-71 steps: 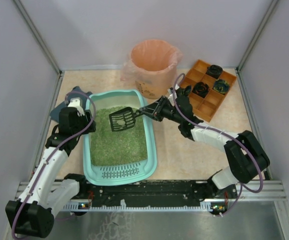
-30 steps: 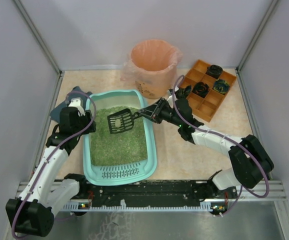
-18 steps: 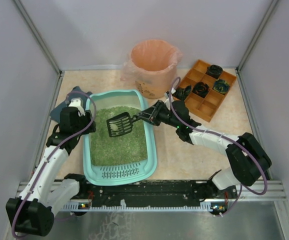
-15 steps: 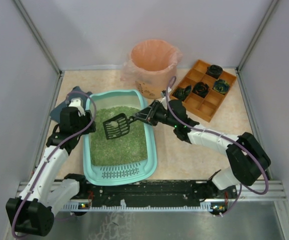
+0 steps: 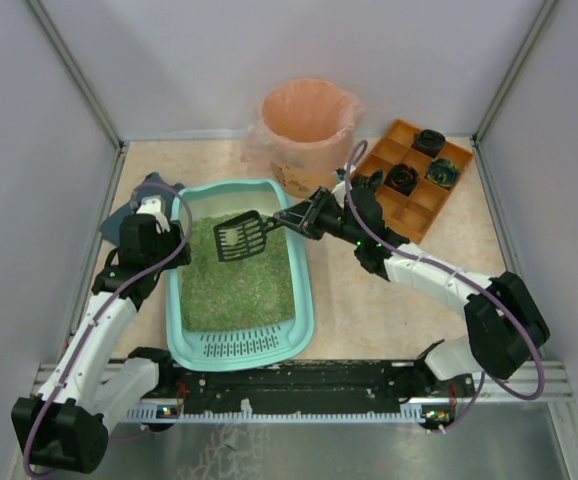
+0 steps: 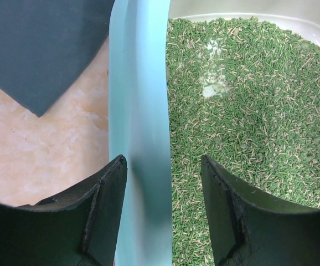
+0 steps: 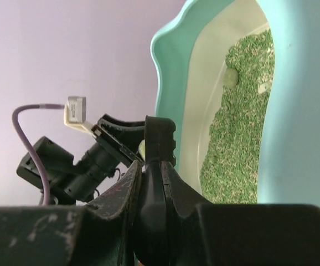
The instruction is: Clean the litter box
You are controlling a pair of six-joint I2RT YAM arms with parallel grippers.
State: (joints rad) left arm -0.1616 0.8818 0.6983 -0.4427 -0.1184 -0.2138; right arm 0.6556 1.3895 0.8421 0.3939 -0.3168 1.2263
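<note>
The teal litter box [image 5: 305, 300] holds green granular litter [image 5: 239, 280], with its slotted ledge [image 5: 239, 345] at the near end. My right gripper [image 5: 304, 218] is shut on the handle of a black slotted scoop [image 5: 239, 237]. It holds the scoop over the far part of the litter, and something pale lies in it. In the right wrist view the scoop [image 7: 160, 138] stands between my shut fingers [image 7: 151, 166]. A pale clump [image 7: 230, 76] lies on the litter. My left gripper [image 6: 161, 166] straddles the box's left rim [image 6: 140, 111], jaws apart.
A peach-lined round bin [image 5: 309, 120] stands behind the box. An orange compartmented tray [image 5: 424, 205] with black items sits at the far right. A dark sheet [image 6: 38, 55] lies left of the box. Grey walls close in on three sides.
The right gripper dipped the scoop down and left into the litter, then lifted it back up and toward the far right. The left arm has not moved.
</note>
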